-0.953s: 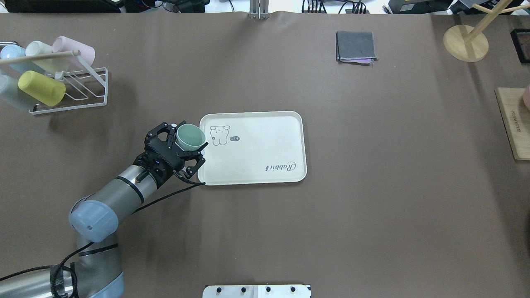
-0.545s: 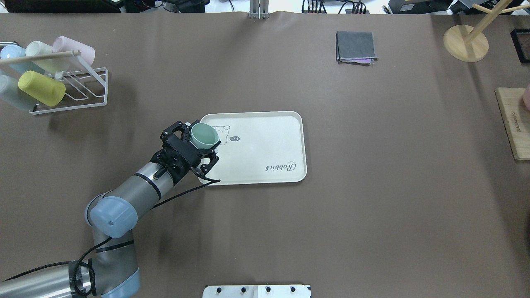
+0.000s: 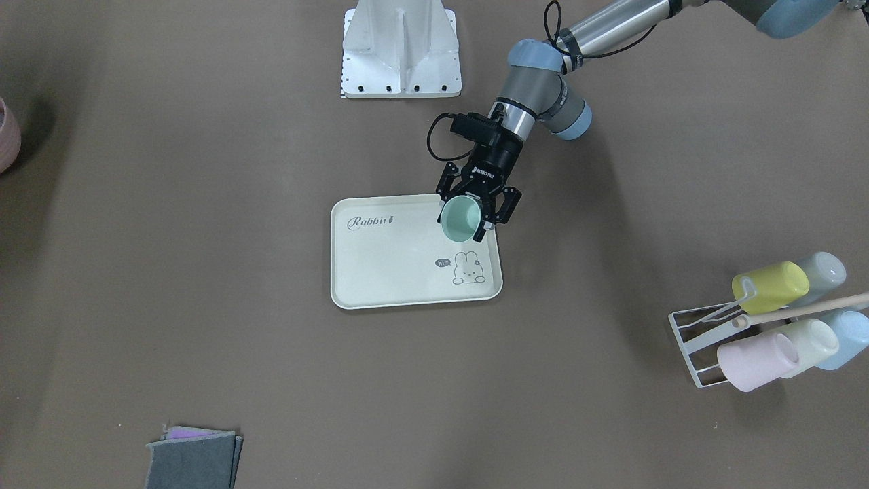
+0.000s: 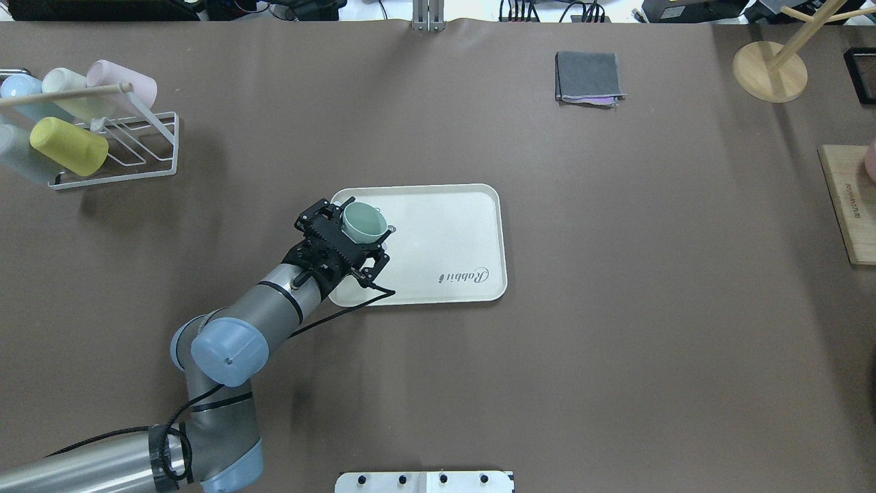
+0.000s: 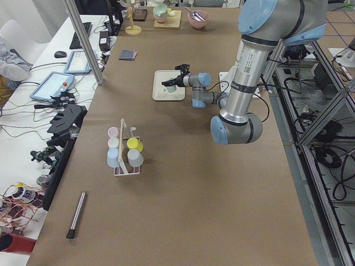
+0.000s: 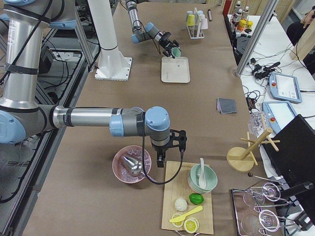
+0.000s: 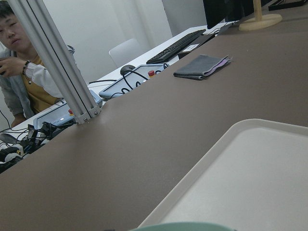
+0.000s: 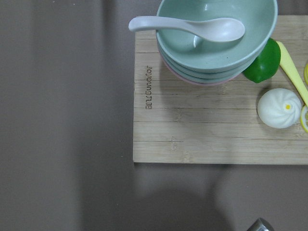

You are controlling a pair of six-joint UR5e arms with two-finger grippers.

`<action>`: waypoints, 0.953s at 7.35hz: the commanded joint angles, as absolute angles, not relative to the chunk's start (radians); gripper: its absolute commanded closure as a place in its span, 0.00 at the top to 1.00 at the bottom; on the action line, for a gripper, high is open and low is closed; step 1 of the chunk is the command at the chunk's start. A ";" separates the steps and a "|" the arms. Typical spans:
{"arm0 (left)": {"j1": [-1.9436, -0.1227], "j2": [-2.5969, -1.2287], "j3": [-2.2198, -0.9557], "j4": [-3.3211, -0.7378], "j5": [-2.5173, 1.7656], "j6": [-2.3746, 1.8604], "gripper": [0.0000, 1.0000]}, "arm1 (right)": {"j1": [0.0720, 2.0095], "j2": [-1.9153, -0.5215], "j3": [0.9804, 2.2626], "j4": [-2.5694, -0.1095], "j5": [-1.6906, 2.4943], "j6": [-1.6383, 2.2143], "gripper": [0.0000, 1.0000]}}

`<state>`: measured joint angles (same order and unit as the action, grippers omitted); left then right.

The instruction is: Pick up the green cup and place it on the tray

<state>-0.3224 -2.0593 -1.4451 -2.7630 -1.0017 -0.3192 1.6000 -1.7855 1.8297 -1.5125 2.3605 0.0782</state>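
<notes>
My left gripper (image 4: 357, 231) is shut on the mint-green cup (image 4: 364, 222), one finger on each side of it. The cup is tilted, its open mouth pointing away from the wrist. It hangs over the left end of the cream tray (image 4: 445, 233) and hides the bunny drawing there. In the front view the cup (image 3: 460, 220) is over the tray's (image 3: 394, 265) right end, near the bunny. The left wrist view shows the cup's rim (image 7: 183, 226) and the tray (image 7: 250, 183). My right gripper (image 6: 165, 158) shows only in the right side view; it is open.
A white wire rack (image 4: 116, 144) at the far left holds several pastel cups, among them a yellow-green one (image 4: 68, 145). A folded grey cloth (image 4: 590, 77) and a wooden stand (image 4: 770, 70) lie at the back. A wooden board (image 8: 216, 120) with stacked bowls (image 8: 216, 48) is at the right.
My left gripper has carried the green cup to the right, from the tray's left edge to over the tray's left end, covering the bunny drawing.
</notes>
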 commanded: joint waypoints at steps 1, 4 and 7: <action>-0.322 -2.118 -1.422 -2.712 -1.002 -0.388 0.79 | 1.600 -1.786 1.830 -1.513 2.359 0.078 1.00; -0.321 -2.125 -1.399 -2.715 -1.005 -0.481 0.79 | 1.600 -1.784 1.830 -1.513 2.359 0.077 1.00; -0.316 -2.134 -1.379 -2.753 -1.008 -0.535 0.80 | 1.600 -1.784 1.830 -1.513 2.352 0.077 1.00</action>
<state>-0.3170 -2.1370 -1.3865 -2.7314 -1.0074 -0.5257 1.5999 -1.7841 1.8296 -1.5125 2.3568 0.0767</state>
